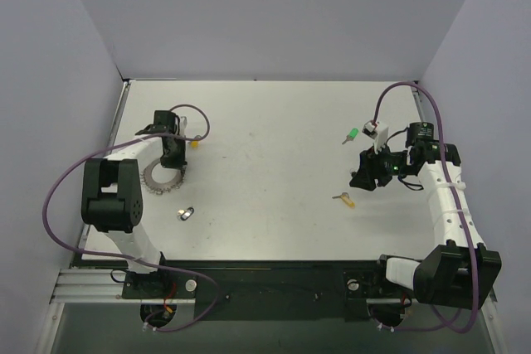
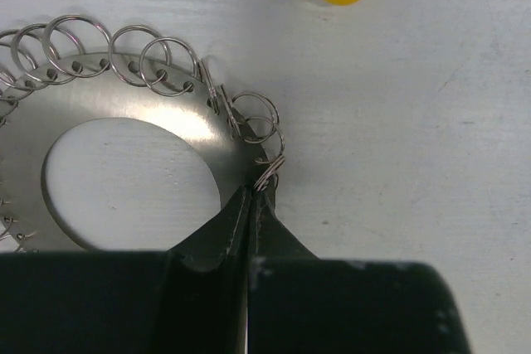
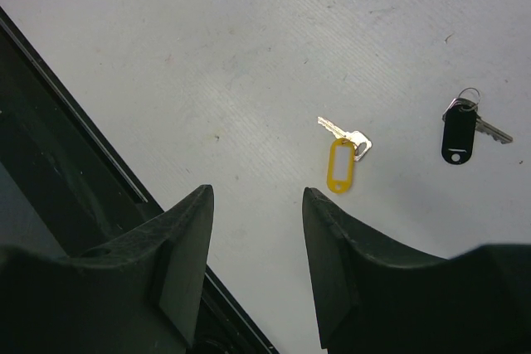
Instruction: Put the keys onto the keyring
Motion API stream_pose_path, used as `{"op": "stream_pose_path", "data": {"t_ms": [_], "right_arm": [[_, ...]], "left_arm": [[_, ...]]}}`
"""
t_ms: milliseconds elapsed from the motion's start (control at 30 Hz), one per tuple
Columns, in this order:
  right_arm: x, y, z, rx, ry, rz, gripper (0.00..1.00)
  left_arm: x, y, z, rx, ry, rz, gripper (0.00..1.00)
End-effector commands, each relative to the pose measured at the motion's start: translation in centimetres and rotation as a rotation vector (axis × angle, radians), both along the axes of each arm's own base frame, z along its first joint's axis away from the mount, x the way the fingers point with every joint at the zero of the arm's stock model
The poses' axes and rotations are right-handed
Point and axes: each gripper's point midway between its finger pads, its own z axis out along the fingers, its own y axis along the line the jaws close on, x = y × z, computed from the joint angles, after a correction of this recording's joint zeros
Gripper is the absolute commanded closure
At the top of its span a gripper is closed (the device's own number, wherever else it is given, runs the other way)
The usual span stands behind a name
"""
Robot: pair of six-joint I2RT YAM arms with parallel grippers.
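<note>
Keyring (image 1: pixel 162 178) sat left on table (image 1: pixel 265 113), a key (image 1: pixel 187 214) just front-right of it. Rear key (image 1: pixel 353 134) and front key (image 1: pixel 344 199) lay far right.

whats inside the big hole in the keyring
Only bare white table shows through the keyring hole. The hole's near edge is hidden behind the left tool.

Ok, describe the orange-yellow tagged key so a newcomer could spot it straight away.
Find the robot's right arm on the white table. Just off its open right claw, toward the table's near edge, lies a small silver key with an orange-yellow oval plastic tag. Its neighbours differ: the green-headed key lies farther back, the black-tagged key far over toward the left arm.
</note>
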Motion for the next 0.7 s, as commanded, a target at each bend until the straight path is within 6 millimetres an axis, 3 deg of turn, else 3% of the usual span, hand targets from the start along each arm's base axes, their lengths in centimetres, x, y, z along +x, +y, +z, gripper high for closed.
{"op": "stream_pose_path", "data": {"t_ms": [0,400,667], "right_arm": [[-0.6,0.2,0.3,0.014,0.005,0.02,0.57],[-0.7,0.2,0.1,0.011,0.013,0.025,0.57],[-0.6,0.2,0.0,0.01,0.017,0.025,0.57]], "left_arm": [[1.0,0.0,1.2,0.02,-0.012,-0.003,0.96],[1.0,-0.6,1.7,-0.018,-0.024,-0.003,0.75],[0.8,-1.7,1.8,-0.079,-0.013,-0.022,0.73]]}}
